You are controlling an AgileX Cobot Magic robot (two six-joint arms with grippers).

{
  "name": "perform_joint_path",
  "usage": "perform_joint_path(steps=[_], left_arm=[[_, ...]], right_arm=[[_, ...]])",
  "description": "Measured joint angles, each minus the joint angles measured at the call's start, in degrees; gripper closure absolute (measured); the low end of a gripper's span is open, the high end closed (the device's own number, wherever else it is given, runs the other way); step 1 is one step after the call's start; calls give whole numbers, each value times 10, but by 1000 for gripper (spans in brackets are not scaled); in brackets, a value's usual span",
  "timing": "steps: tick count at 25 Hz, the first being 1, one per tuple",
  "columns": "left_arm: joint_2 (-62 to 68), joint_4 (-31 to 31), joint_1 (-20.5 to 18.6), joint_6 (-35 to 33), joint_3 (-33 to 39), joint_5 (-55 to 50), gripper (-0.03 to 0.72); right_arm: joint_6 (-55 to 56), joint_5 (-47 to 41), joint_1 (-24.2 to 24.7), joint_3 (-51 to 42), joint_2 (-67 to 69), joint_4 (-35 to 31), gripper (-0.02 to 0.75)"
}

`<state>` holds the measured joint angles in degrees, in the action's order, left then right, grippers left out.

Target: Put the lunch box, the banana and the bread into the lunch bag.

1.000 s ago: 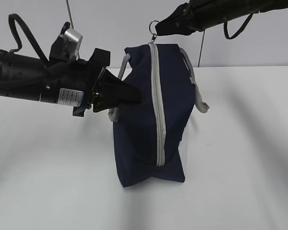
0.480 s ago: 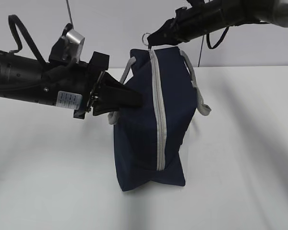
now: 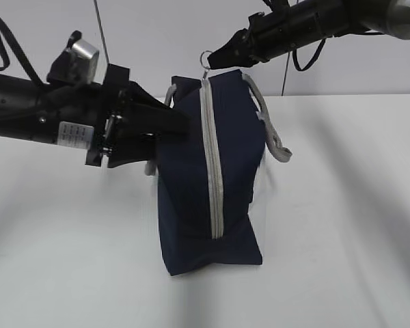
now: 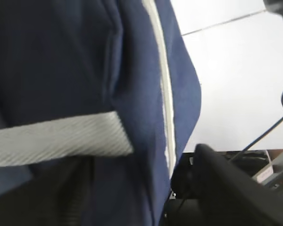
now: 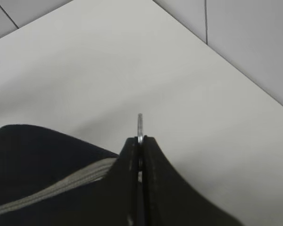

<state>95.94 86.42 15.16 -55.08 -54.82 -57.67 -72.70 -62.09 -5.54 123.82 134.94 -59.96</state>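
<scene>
the lunch bag (image 3: 208,171), zipper still closed on the desk (image 3: 342,205), has tipped left since a second ago: right gripper (image 3: 215,61) stays clamped on its ring pull (image 3: 205,59), left gripper (image 3: 171,123) letting go of its upper side, so opening hasn't begun.

Left arm: we reach in level from the left, left pincer (image 3: 165,126) opening.
Right arm: we slant down from upper right, right pincer (image 3: 213,63) pinched closed.

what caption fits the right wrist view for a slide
Right gripper shut on the metal ring pull of the navy lunch bag, above the white table.
</scene>
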Motion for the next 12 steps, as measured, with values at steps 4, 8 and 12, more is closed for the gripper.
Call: perform_joint_path(steps=[4,8,12], left_arm=[[0,-18,-61,35,0,-44,211],[0,-20,-103,83,-4,-63,210],[0,-56,-108,144,-55,-34,210]], right_arm=[[-1,-8,0,0,0,3,754],[-1,-15,0,0,0,7,754],[-1,-16,0,0,0,13,754]])
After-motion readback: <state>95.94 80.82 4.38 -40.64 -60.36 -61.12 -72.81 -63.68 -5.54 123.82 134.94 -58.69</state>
